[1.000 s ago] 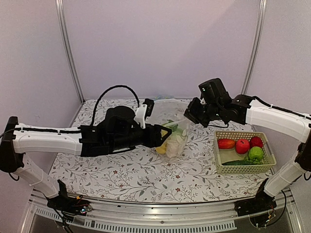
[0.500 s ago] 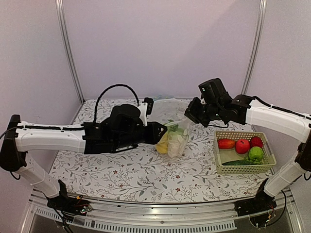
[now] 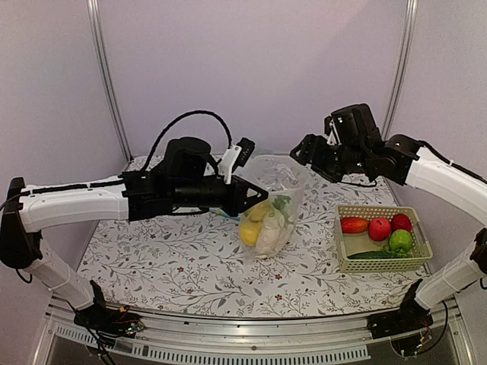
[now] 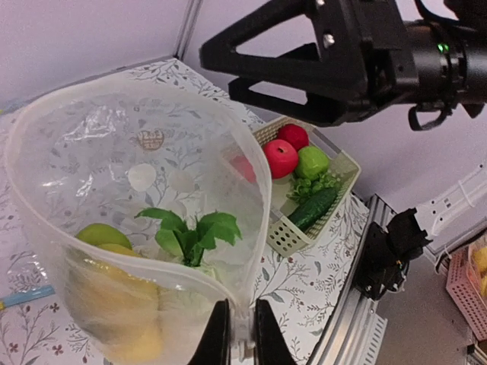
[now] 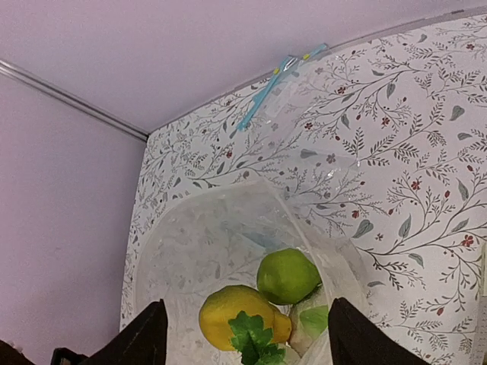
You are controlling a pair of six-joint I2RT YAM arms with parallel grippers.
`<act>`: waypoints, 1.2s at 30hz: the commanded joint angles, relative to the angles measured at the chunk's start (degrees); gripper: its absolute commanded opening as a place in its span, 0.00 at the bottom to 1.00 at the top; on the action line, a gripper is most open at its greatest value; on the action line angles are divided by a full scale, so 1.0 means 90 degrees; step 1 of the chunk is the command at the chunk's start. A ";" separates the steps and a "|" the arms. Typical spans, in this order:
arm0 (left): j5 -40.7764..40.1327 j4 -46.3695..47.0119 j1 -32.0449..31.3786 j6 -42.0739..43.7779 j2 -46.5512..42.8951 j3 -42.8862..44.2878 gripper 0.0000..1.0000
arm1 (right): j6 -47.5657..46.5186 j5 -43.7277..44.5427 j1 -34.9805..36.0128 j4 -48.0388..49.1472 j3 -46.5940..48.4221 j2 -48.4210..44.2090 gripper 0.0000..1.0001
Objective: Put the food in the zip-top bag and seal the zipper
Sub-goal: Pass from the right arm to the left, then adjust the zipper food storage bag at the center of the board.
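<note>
The zip-top bag (image 3: pixel 278 199) hangs lifted off the table, its mouth spread in a wide loop. My left gripper (image 4: pixel 242 331) is shut on the corner of the bag's rim, where the zipper (image 4: pixel 263 190) lips meet. The food lies inside: a yellow lemon (image 5: pixel 236 315), a small green fruit (image 5: pixel 288 275), white pieces and green leaves (image 4: pixel 194 232). My right gripper (image 5: pixel 247 334) hovers open above the bag mouth, touching nothing. From the top view the right gripper (image 3: pixel 304 149) is up and right of the bag.
A cream basket (image 3: pixel 417 262) at the right holds red fruits (image 3: pixel 379 227), a green apple (image 3: pixel 401 240) and a cucumber (image 3: pixel 373 255). Another clear bag with a blue strip (image 5: pixel 278 76) lies at the table's back edge. A short blue strip (image 4: pixel 23 296) lies on the cloth under the lifted bag.
The left gripper shut on the bag's rim and raised the bag. The right gripper let go, opened, and drew up and to the right.
</note>
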 commanded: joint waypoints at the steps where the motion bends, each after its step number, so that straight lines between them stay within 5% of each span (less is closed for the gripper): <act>1: 0.2470 -0.0509 0.0286 0.1062 -0.0194 0.0743 0.00 | -0.1931 -0.1334 -0.0491 -0.0888 0.0684 0.0025 0.75; 10: 0.2971 -0.1449 0.0608 0.1476 -0.0138 0.1146 0.00 | -0.4130 -0.1066 -0.0650 -0.2889 0.1081 -0.0003 0.84; 22: 0.2814 -0.1921 0.0605 0.1560 -0.0205 0.1121 0.00 | -0.4503 -0.2905 -0.1063 -0.3239 0.0362 0.0042 0.81; 32: 0.2644 -0.2117 0.0609 0.1717 -0.0210 0.1233 0.00 | -0.4271 -0.2616 -0.1066 -0.3195 -0.0383 -0.0384 0.78; 36: 0.2492 -0.2235 0.0610 0.1813 -0.0256 0.1246 0.00 | -0.4178 -0.2494 -0.1070 -0.3217 -0.0468 -0.0451 0.62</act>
